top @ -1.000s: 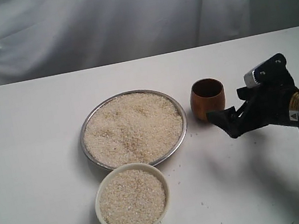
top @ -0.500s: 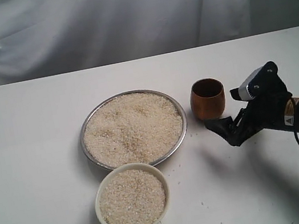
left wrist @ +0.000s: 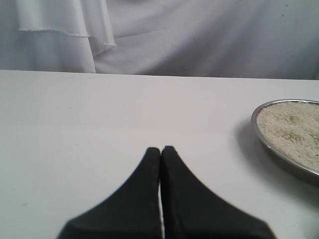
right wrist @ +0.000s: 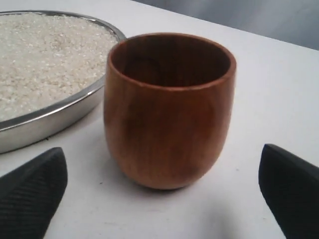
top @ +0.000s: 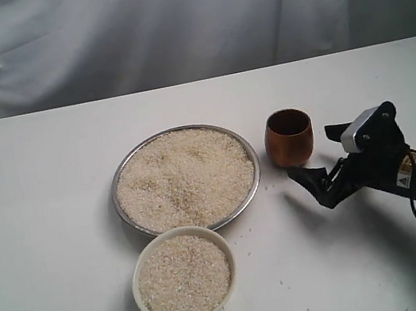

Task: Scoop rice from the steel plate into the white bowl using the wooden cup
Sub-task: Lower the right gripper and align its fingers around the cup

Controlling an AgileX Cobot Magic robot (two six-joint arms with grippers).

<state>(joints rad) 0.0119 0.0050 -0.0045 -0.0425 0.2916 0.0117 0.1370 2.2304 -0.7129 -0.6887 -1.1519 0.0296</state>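
White draped cloth (top: 169, 25) closes off the back, and a white table (top: 37, 193) fills the rest of the exterior view, with faint dark scuffs at lower left. In the left wrist view the left pincer (left wrist: 160, 152) has its black tips pressed together over bare table, with the plate's edge at the right of that frame.

Below centre, the white bowl (top: 137, 290) is cream with a thick rim and is filled nearly to the top with rice (top: 185, 279). It touches the lower edge of the steel plate (top: 258, 172). The plate is wide, shallow and shiny, and pale grains cover it almost to the rim. A few stray grains lie on the table near both.

Just right of the plate and clear of it, the wooden cup (top: 289, 138) stands upright. It is glossy reddish-brown, barrel-shaped, dark inside and empty.

At right, the right pincer (top: 311, 152) is spread wide and faces the cup. In the right wrist view its fingers (right wrist: 32, 191) sit to either side of the cup without touching it.

Compared with a second ago, this arm sits lower, close over the table. Cup, plate and bowl have not shifted.
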